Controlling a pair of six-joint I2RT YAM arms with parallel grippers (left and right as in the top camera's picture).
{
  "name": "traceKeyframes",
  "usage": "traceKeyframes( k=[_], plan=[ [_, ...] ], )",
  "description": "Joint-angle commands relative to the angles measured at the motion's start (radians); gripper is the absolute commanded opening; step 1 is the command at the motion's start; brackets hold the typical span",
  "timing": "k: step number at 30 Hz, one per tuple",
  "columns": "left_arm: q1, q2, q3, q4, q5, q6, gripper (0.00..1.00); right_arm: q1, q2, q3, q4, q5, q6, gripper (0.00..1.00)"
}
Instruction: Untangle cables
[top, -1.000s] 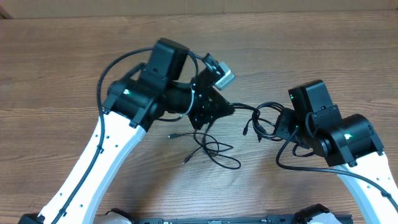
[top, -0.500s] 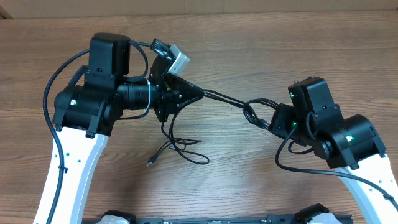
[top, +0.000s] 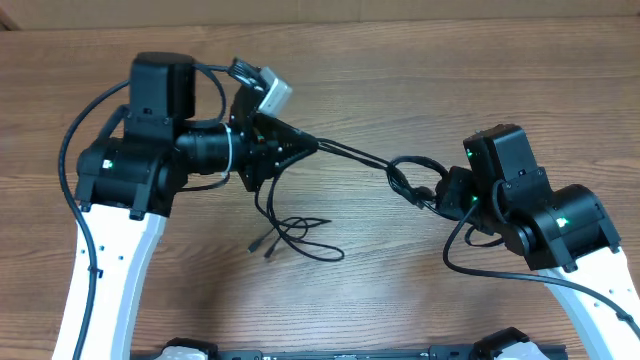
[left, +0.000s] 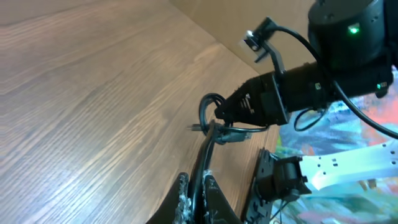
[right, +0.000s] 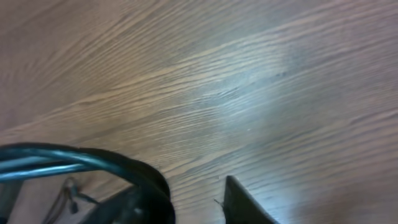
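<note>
Cables: the thin black cables (top: 350, 155) run in a line above the table, from one gripper to the other.
Loose loops: more of the same cords hang down from the left gripper. They dangle in loose loops (top: 300, 235) above the wood in front of it.
Plug: a small dark plug (top: 256, 245) hangs at the left end of those loops, above the table.
Small loop: near the right gripper the cords curl into a small loop (top: 405, 170).
Left gripper: the left gripper (top: 312, 145) is clenched on the cords. In the left wrist view they run out from between its two fingers (left: 181, 198) and go straight to the other gripper.
Right gripper: the right gripper (top: 440, 195) is at the far end of the line. In its own camera the two fingers (right: 242, 202) are apart, with bare wood showing between them. A fat bend of cord (right: 74, 160) lies over the left finger. It seems to hang on that one finger and not be pinched, but this view is blurry and very close.
Table: the table (top: 450, 80) is brown wood with long grain lines.
Arms: both arms are white with black tops, one on each side, and each has a green light.
</note>
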Motion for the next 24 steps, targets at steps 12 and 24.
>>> traceKeyframes(
  k=[12, 24],
  plan=[
    [0.132, -0.050, 0.022, 0.017, 0.098, 0.020, 0.04, -0.029, 0.040, -0.019, -0.025, 0.200, -0.011, 1.00],
    [0.132, -0.049, 0.022, 0.088, 0.200, 0.033, 0.04, -0.029, 0.064, -0.019, 0.007, 0.122, -0.032, 1.00]
  ],
)
